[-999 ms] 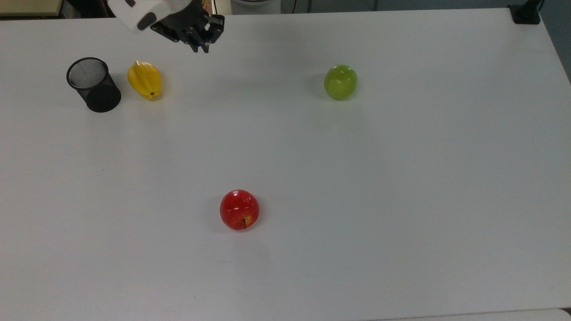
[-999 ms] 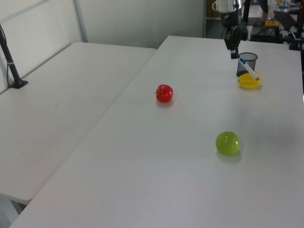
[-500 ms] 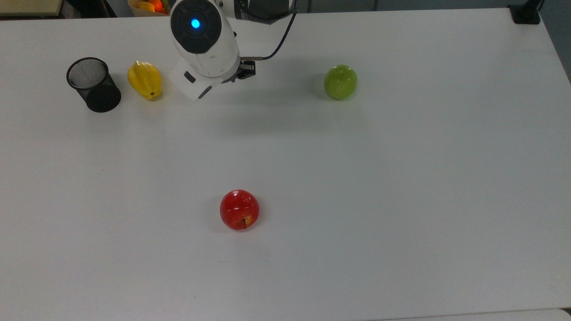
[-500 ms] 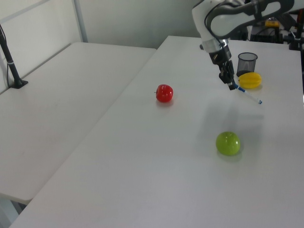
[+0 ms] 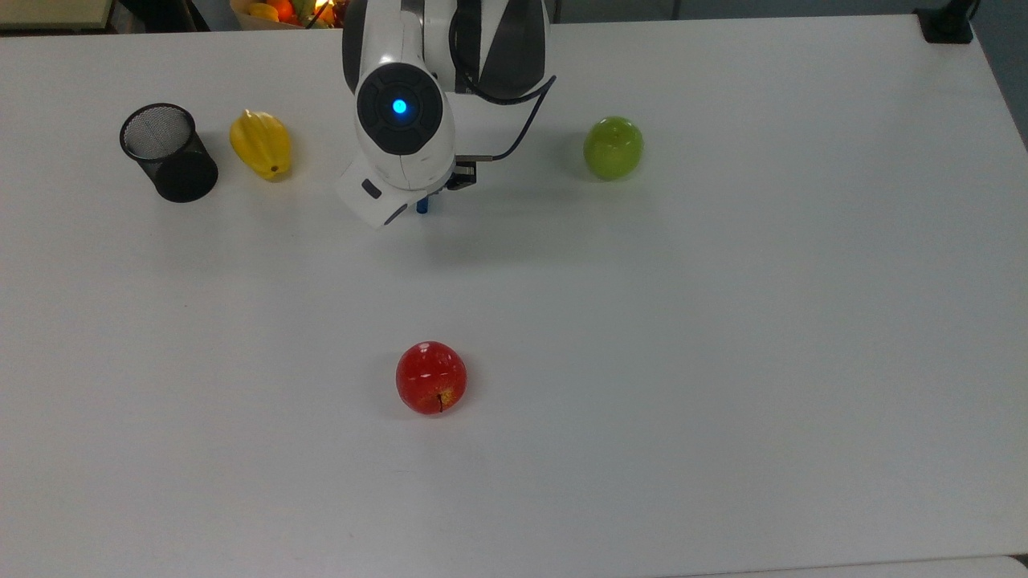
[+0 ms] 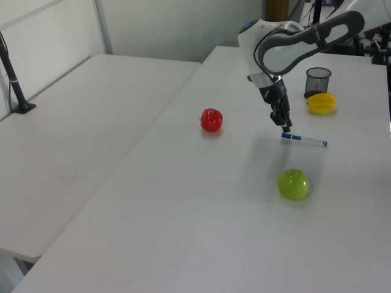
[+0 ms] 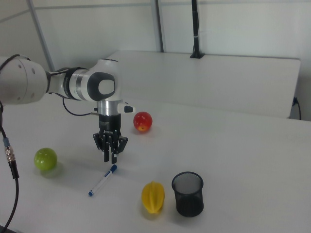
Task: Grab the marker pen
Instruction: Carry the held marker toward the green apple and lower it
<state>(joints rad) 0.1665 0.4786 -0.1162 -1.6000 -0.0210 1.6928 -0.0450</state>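
The marker pen [image 6: 303, 140], white-barrelled with blue ends, lies flat on the white table [image 6: 201, 201]. In the right view, the marker pen [image 7: 102, 182] points diagonally, its blue cap toward the arm. My gripper [image 7: 110, 158] hangs at a tilt just above that cap end, fingers slightly apart and holding nothing. In the left view the gripper [image 6: 285, 127] sits right over the pen's left tip. From the top view the arm covers the gripper, and just a blue tip of the pen [image 5: 422, 206] peeks out.
A black mesh cup [image 5: 169, 152] and a yellow star fruit [image 5: 261, 144] stand at the top view's left. A green apple [image 5: 613, 148] sits to the arm's right, and a red apple [image 5: 431, 377] lies nearer the front edge.
The arm carried the pen from beside the mesh cup toward the table's middle and lowered it. The pen, hanging tilted from the fingers before, now lies flat on the table.
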